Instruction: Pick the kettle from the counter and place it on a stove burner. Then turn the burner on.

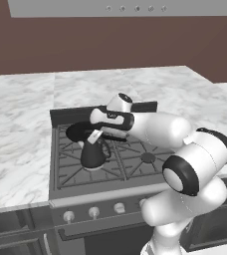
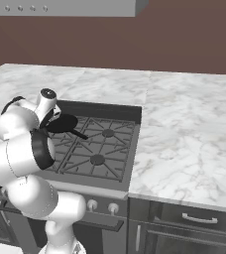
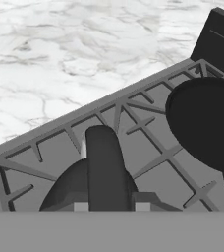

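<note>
I see the kettle (image 1: 92, 155) sitting on the near-left burner (image 1: 88, 167); gripper (image 1: 96, 136) clamped on its handle; pan (image 1: 78, 132) behind.

One kettle (image 1: 92, 154), one frying pan (image 2: 61, 123), perhaps four stove knobs (image 1: 94, 212).

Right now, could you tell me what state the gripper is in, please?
Gripper: shut on the kettle handle, with the kettle resting on the front-left stove burner.
</note>
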Controlling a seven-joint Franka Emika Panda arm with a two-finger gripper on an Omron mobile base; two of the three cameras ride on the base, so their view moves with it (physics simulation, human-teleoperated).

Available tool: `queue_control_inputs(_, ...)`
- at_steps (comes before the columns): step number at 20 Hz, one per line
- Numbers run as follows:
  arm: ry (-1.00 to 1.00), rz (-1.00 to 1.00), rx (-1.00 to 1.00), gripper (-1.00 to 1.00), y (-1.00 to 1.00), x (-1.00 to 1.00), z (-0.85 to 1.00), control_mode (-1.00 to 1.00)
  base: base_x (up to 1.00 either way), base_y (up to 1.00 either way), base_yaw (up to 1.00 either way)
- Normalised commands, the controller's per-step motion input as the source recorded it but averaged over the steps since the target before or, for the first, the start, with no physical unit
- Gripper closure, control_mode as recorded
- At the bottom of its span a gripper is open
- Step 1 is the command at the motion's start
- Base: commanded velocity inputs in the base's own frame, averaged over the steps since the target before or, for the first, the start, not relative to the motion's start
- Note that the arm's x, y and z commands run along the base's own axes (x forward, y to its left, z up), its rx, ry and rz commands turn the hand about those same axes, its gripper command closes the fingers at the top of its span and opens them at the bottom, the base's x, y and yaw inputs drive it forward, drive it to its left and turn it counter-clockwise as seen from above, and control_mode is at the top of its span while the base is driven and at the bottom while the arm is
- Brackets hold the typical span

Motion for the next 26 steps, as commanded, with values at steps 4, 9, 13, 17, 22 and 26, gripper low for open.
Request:
queue_control_inputs(4, 0.00, 0.00, 0.00, -1.00, 0.00, 0.00, 0.00, -1.00, 0.00, 0.00, 0.00)
queue_control_inputs(9, 0.00, 0.00, 0.00, -1.00, 0.00, 0.00, 0.02, -1.00, 0.00, 0.00, 0.00)
queue_control_inputs(13, 0.00, 0.00, 0.00, -1.00, 0.00, 0.00, 0.35, -1.00, 0.00, 0.00, 0.00)
queue_control_inputs(17, 0.00, -0.01, 0.00, -1.00, 0.00, 0.00, 0.46, -1.00, 0.00, 0.00, 0.00)
queue_control_inputs(22, -0.03, -0.02, -0.04, -1.00, 0.00, 0.00, 0.07, -1.00, 0.00, 0.00, 0.00)
queue_control_inputs(26, 0.00, 0.00, -0.06, -1.00, 0.00, 0.00, -0.23, -1.00, 0.00, 0.00, 0.00)
